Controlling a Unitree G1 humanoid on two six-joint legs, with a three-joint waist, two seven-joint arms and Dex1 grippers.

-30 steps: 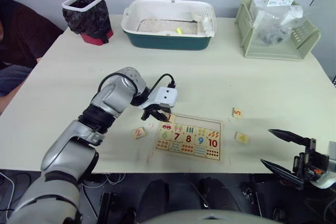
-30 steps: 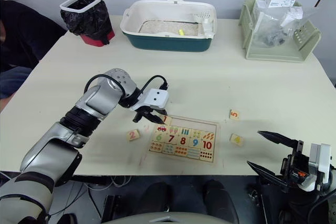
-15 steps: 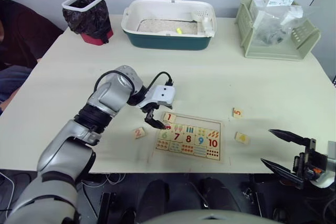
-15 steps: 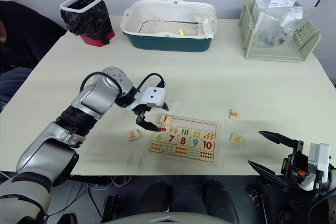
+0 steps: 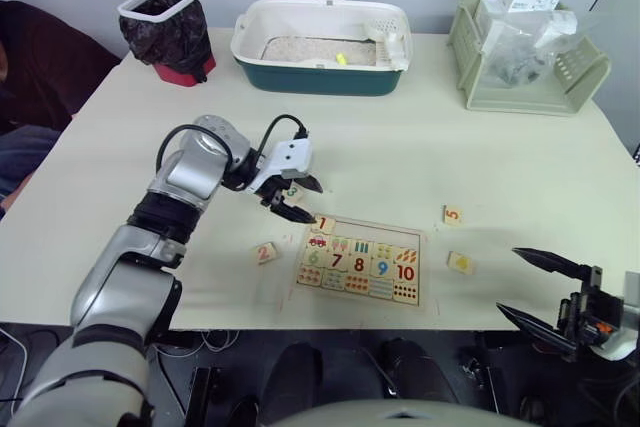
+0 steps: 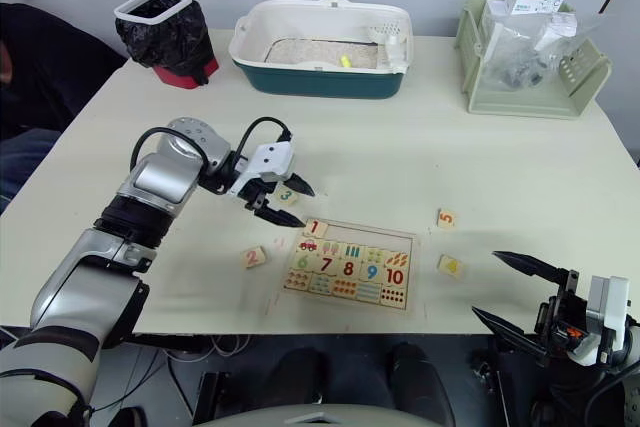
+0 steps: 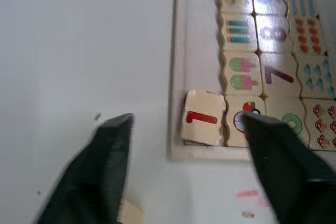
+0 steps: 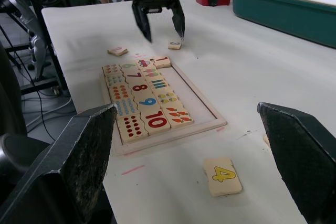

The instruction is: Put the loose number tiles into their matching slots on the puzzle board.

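The left gripper [image 5: 297, 200] had lifted off the 1 tile [image 7: 202, 123], fingers released; that tile sat crooked, needing squaring.

Silver-grey jointed left arm [image 5: 165, 209], black elbow bands
Wore white wrist housing, looped black cable, tapered black fingers [image 5: 297, 214]

I let go of tile 1 [image 5: 322, 224] in the board's [image 5: 362, 262] corner slot and drew my left claw [image 5: 298, 201] back, opened.
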